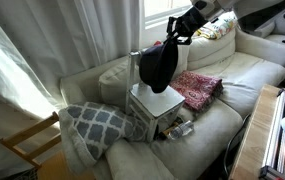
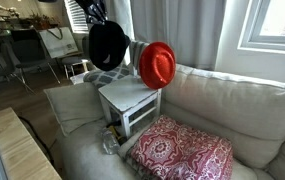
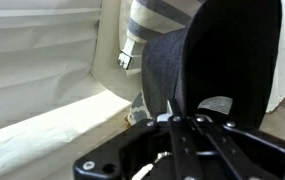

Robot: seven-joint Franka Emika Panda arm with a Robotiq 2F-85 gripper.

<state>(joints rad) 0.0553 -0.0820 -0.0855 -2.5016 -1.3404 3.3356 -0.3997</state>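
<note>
Above the boxy white stool (image 1: 154, 103), fingers (image 1: 176, 38) clamp shut on a soft, rounded black hat (image 1: 159, 66).

Home living room, cream sofa (image 2: 217, 100), patterned cushion (image 1: 97, 125), curtains (image 1: 42, 45), window (image 2: 279, 22)

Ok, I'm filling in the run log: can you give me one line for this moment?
gripper: shut on black hat | black hat: hanging above white stool | white stool: on sofa | nearby: red hat, red patterned cushion
</note>
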